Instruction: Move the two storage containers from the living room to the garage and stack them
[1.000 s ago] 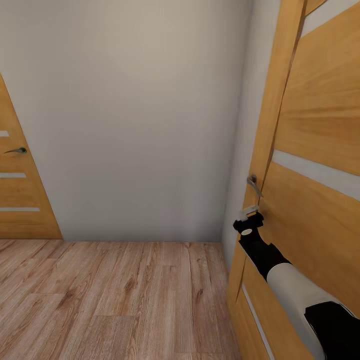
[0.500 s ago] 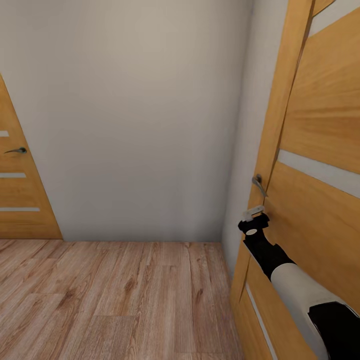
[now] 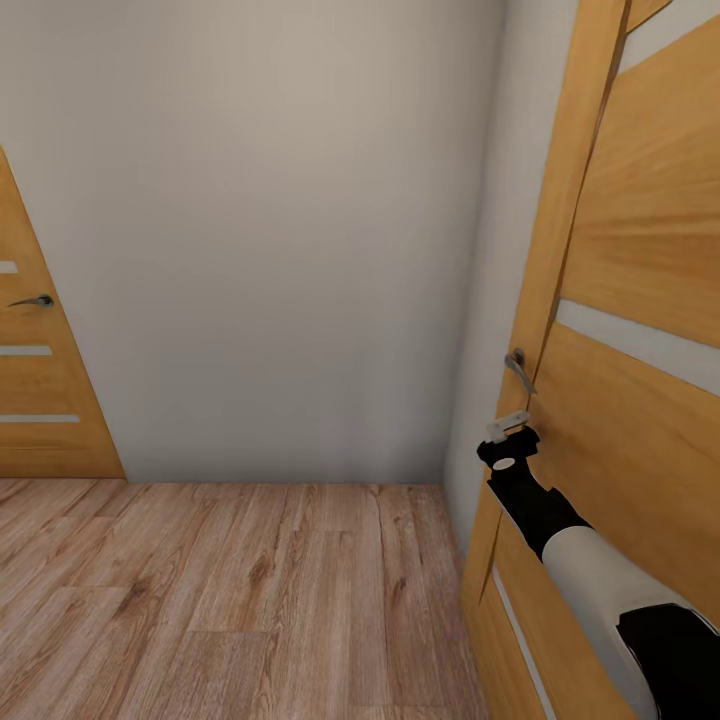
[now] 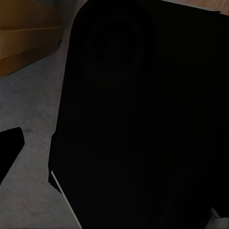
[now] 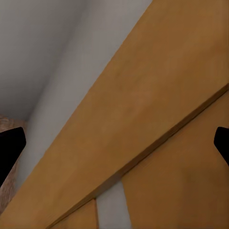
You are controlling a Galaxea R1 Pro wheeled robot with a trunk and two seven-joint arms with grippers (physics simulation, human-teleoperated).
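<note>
The storage containers are out of view. My right gripper point(image 3: 505, 428) reaches out on its black and white arm to the edge of a light wood door point(image 3: 620, 420) at the right, just below the door's metal lever handle point(image 3: 517, 368). In the right wrist view the right gripper point(image 5: 114, 148) is open, its dark fingertips point(image 5: 9, 148) wide apart against the door's wood panel, holding nothing. My left gripper point(image 4: 114, 157) is close to a dark part of the robot's body point(image 4: 138, 114); one fingertip point(image 4: 9, 148) shows at the frame's edge, spread outward.
A plain grey-white wall point(image 3: 280, 250) closes the hallway ahead. A second wood door point(image 3: 40, 380) with a lever handle point(image 3: 33, 300) stands shut at the left. Light wood-plank flooring point(image 3: 230, 590) runs up to the wall.
The right door's edge and handle have shifted slightly to the right, and my right gripper has moved right with them. In the last half second almost nothing has moved.
</note>
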